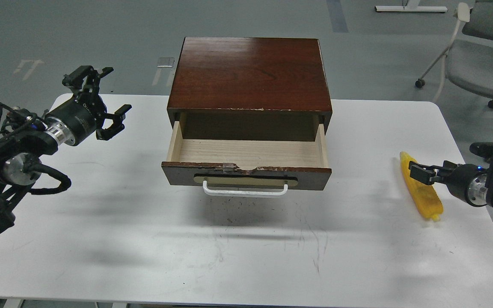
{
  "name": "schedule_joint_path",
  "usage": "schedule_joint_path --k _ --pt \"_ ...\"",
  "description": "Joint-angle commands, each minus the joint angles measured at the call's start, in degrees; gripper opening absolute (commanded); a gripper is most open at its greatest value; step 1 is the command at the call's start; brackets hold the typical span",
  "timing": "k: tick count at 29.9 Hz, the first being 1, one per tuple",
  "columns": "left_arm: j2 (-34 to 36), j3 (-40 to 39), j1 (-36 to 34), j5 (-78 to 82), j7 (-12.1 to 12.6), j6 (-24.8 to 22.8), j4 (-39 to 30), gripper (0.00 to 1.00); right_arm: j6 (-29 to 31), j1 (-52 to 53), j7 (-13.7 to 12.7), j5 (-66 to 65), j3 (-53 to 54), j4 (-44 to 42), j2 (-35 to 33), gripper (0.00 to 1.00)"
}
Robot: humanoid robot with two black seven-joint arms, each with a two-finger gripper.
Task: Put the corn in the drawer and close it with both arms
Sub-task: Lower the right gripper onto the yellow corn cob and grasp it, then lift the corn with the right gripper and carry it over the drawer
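Observation:
The yellow corn (pixel 423 199) lies on the white table (pixel 246 256) at the right, pointing away from me. The drawer (pixel 246 155) is pulled open and its pale wood inside is empty; its dark front carries a white bar handle (pixel 245 191). My right gripper (pixel 420 173) hangs low over the far half of the corn, seen side-on, so its fingers cannot be told apart. My left gripper (pixel 104 97) is open and empty, in the air left of the drawer.
The brown cabinet (pixel 250 72) that holds the drawer stands at the back middle of the table. A grey office chair (pixel 482 55) stands on the floor beyond the table's right far corner.

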Motion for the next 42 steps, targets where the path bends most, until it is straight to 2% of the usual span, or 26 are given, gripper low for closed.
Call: schedule_joint_path --k 1,6,8,10,11,12,13,15,18,21,25,28,29,30,31,33,35,42 --pt "0.12 0.02 0.00 0.17 -2.38 -0.17 -0.04 0.98 -0.04 -0.90 0.00 -0.32 -0.21 -1.26 1.65 0.93" --pt "-0.15 0.02 0.00 0.18 -2.65 -0.17 -0.04 0.98 -0.04 -3.10 0.09 -0.85 -0.30 -1.53 2.27 0.86" --pt "-0.24 0.02 0.09 0.26 -2.65 -0.17 -0.04 0.98 -0.13 -3.55 0.09 -0.94 -0.30 -1.26 2.27 0.67" --pt "-0.41 0.11 0.09 0.26 -2.65 -0.17 -0.04 0.98 -0.39 -3.98 0.52 -2.07 -0.65 -0.83 2.27 0.31" --pt "-0.41 0.11 0.09 0.26 -2.65 -0.17 -0.04 0.98 -0.39 -3.99 0.53 -2.08 -0.65 -0.82 2.27 0.31" --pt "-0.41 0.11 0.09 0.35 -2.65 -0.08 -0.04 0.98 -1.43 -3.81 0.79 -2.34 -0.91 -0.74 2.35 0.17" --pt "-0.59 0.20 0.09 0.35 -2.65 -0.08 -0.04 0.98 -3.79 -3.90 0.88 -2.43 -1.18 -0.65 2.36 0.10" --pt "-0.59 0.37 0.09 0.35 -2.65 -0.08 -0.04 0.98 -6.79 -3.98 0.97 -2.43 -1.36 -0.74 2.36 0.02" --pt "-0.67 0.55 0.09 0.35 -2.65 0.00 -0.04 0.98 -8.21 -3.46 2.81 -2.43 -1.36 -0.65 2.36 0.00" --pt "-1.03 0.55 0.09 0.44 -2.73 0.09 -0.04 0.98 -8.83 -2.67 5.79 -2.61 -1.36 -0.56 2.36 0.00" --pt "-0.94 0.55 0.09 0.44 -2.73 0.18 -0.04 0.98 -11.72 2.06 8.52 -5.50 -1.53 -0.65 1.92 0.00" --pt "-0.85 0.55 0.09 0.44 -2.73 0.18 -0.04 0.98 -16.11 9.71 11.68 -12.35 -1.53 -0.38 1.48 0.00" --pt "-0.85 0.55 0.09 0.44 -2.73 0.18 -0.04 0.98 -18.04 13.21 14.04 -16.37 -1.62 0.23 0.95 0.00" --pt "-0.76 0.55 0.09 0.44 -2.73 0.18 -0.04 0.98 -19.36 16.72 17.46 -20.84 -1.71 0.49 0.51 0.00" --pt "-0.76 0.55 0.09 0.44 -2.73 0.18 -0.04 0.98 -19.37 16.76 17.49 -20.89 -1.71 0.50 0.51 0.00" --pt "-0.76 0.46 0.18 0.44 -2.73 0.18 -0.04 0.98 -20.95 23.75 23.78 -27.80 -2.06 0.50 0.68 0.00" --pt "-0.76 0.46 0.18 0.44 -2.82 0.18 -0.04 0.98 -21.13 28.33 23.78 -30.89 -2.24 0.50 1.30 0.00" --pt "-0.85 0.37 0.18 0.44 -2.82 0.27 -0.04 0.98 -21.40 36.44 23.78 -37.14 -2.32 0.58 12.89 0.00"
